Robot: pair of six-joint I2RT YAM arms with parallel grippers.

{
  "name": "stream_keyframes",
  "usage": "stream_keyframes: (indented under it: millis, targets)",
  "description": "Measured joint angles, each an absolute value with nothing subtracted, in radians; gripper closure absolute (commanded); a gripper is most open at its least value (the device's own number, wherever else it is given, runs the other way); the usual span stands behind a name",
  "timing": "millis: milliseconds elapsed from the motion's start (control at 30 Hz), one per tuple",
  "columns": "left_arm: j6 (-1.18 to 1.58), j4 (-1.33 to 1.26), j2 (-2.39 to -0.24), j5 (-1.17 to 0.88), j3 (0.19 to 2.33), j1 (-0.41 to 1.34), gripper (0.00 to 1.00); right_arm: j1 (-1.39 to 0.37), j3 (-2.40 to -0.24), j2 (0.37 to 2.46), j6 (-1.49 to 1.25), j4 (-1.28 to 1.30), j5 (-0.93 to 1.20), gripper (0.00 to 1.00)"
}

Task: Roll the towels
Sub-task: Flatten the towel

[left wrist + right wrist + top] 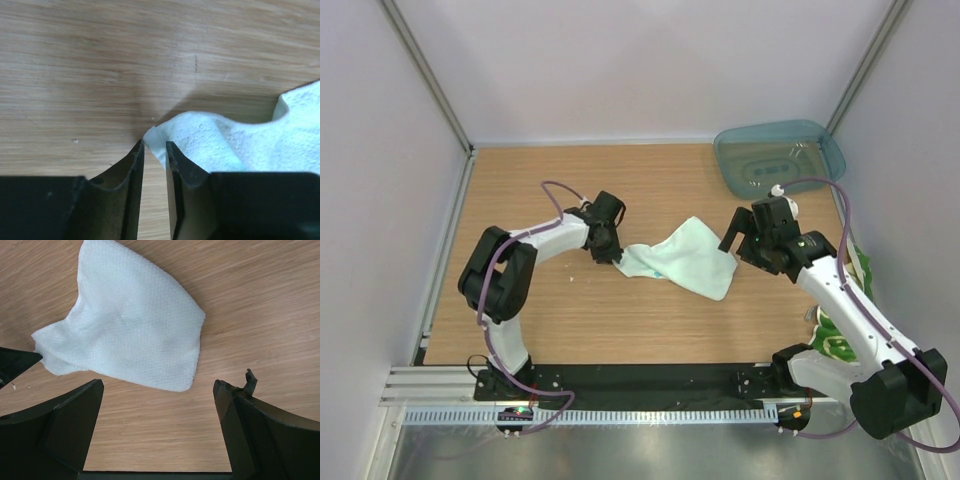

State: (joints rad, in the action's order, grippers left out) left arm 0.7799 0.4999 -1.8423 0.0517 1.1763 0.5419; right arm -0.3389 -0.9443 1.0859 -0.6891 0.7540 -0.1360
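At mid-table, the left gripper (154, 145) straddles a corner of the mint-white towel (685, 258).

The plain towel (680, 258) is pale mint-white with a fine dimpled weave. The printed towel (835, 340) is bold green with white. The tray (780, 155) is translucent teal. The counter (570, 310) is light wood grain. The left claw (154, 149) and right claw (157, 386) are black. The arms (545, 240) are white and black, with purple cables (555, 188).
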Motion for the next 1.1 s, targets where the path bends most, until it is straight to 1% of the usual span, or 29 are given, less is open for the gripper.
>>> stream_keyframes:
  millis: [67, 100, 267, 400, 500, 667, 800, 933, 1033, 1100]
  targets:
    - [0.785, 0.497, -1.847, 0.052, 1.176, 0.551, 0.91, -0.339, -0.937, 1.084, -0.686, 0.751, -0.136, 0.0]
    - [0.785, 0.496, -1.847, 0.051, 1.176, 0.554, 1.0, -0.339, -0.931, 1.085, -0.686, 0.751, -0.136, 0.0]
    - [0.763, 0.512, -1.843, 0.052, 1.182, 0.559, 1.0, -0.339, -0.916, 1.092, -0.682, 0.748, -0.133, 0.0]
    - [0.694, 0.605, -1.779, 0.095, 1.234, 0.559, 1.0, -0.339, -0.916, 1.121, -0.664, 0.722, -0.101, 0.0]
    - [0.622, 0.696, -1.633, 0.165, 1.285, 0.559, 1.0, -0.339, -0.918, 1.145, -0.649, 0.699, -0.048, 0.0]
    - [0.499, 0.796, -1.286, 0.336, 1.318, 0.557, 1.0, -0.34, -0.92, 1.163, -0.643, 0.628, 0.025, 0.01]
    - [0.436, 0.855, -1.152, 0.416, 1.269, 0.537, 1.0, -0.36, -0.95, 1.225, -0.637, 0.564, 0.071, 0.01]
    - [0.402, 0.901, -1.17, 0.452, 1.157, 0.519, 1.0, -0.414, -1.027, 1.354, -0.622, 0.495, 0.102, 0.01]
    - [0.399, 0.937, -1.258, 0.468, 1.12, 0.51, 1.0, -0.443, -1.097, 1.464, -0.607, 0.449, 0.118, 0.04]
    - [0.398, 0.948, -1.292, 0.479, 1.12, 0.5, 1.0, -0.45, -1.138, 1.53, -0.597, 0.432, 0.12, 0.08]
